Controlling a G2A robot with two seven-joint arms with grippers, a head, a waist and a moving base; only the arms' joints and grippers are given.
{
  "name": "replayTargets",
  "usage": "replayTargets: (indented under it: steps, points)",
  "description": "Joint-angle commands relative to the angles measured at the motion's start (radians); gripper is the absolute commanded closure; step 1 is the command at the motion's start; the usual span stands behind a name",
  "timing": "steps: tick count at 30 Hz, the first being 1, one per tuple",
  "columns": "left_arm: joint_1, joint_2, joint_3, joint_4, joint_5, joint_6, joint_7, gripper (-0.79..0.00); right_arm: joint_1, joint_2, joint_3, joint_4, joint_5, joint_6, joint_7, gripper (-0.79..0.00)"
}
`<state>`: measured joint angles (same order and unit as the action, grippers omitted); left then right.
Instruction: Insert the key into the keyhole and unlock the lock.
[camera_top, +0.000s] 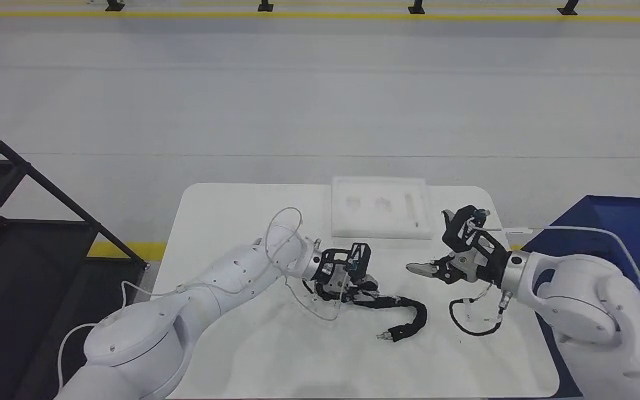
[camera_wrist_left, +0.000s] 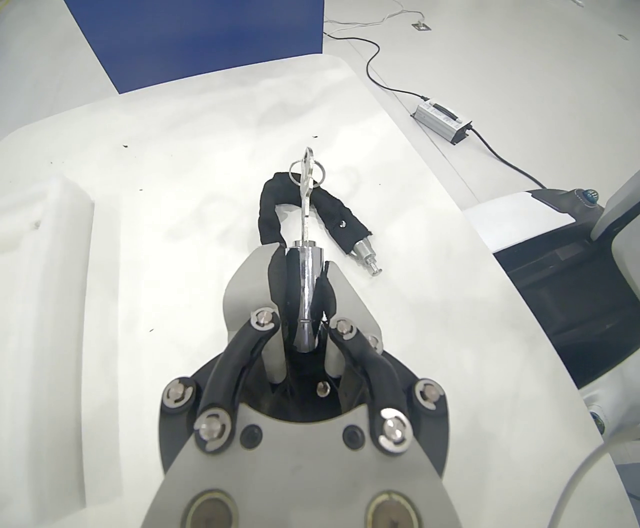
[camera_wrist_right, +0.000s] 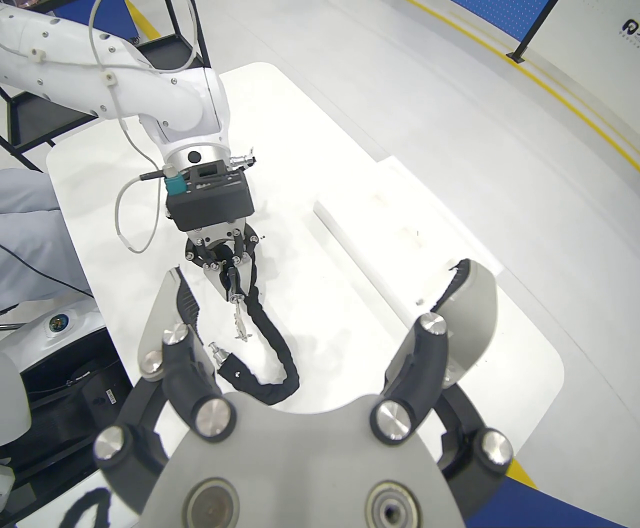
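The left gripper (camera_wrist_left: 300, 260) was clamped on the lock (camera_wrist_left: 304, 285) near the middle of the table (camera_top: 230, 230), key (camera_wrist_left: 306, 190) seated in its keyhole. At its 3 o'clock, the right gripper (camera_wrist_right: 320, 275) hung with jaws apart.

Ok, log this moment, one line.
left gripper: shut on chrome lock cylinder | silver key: in keyhole | black-sleeved cable pin: loose on table | right gripper: open
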<state>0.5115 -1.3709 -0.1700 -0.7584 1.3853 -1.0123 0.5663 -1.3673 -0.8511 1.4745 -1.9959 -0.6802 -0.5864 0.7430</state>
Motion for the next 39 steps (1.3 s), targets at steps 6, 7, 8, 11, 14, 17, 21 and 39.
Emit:
replayTargets:
  steps: [6, 7, 8, 11, 14, 17, 21, 39]
  points:
    - [-0.031, 0.024, 0.000, -0.028, -0.040, 0.000, 0.064, -0.785, 0.096, -0.010, -0.083, 0.153, -0.007, -0.063, -0.058, -0.785]
    - [-0.041, 0.032, 0.000, -0.027, -0.047, 0.000, 0.081, -0.785, 0.116, -0.012, -0.094, 0.176, -0.004, -0.079, -0.065, -0.785]
    - [-0.054, 0.041, 0.000, -0.027, -0.051, 0.000, 0.095, -0.785, 0.137, -0.014, -0.106, 0.196, -0.004, -0.094, -0.075, -0.785]
    - [-0.093, 0.072, 0.000, -0.020, -0.068, 0.000, 0.137, -0.785, 0.203, -0.022, -0.149, 0.260, 0.002, -0.147, -0.099, -0.785]
    - [-0.155, 0.108, 0.000, 0.011, -0.086, 0.000, 0.154, -0.785, 0.282, -0.031, -0.201, 0.329, 0.015, -0.185, -0.093, -0.785]
    - [-0.208, 0.141, 0.000, 0.019, -0.113, 0.000, 0.175, -0.785, 0.368, -0.043, -0.256, 0.404, 0.038, -0.231, -0.102, -0.785]
    - [-0.262, 0.180, 0.000, -0.007, -0.150, 0.000, 0.209, -0.785, 0.468, -0.058, -0.317, 0.494, 0.087, -0.298, -0.097, -0.785]
    - [-0.420, 0.261, 0.000, -0.087, -0.531, 0.000, -0.087, -0.785, 0.741, -0.070, -0.368, 0.607, 0.177, -0.410, -0.052, -0.785]
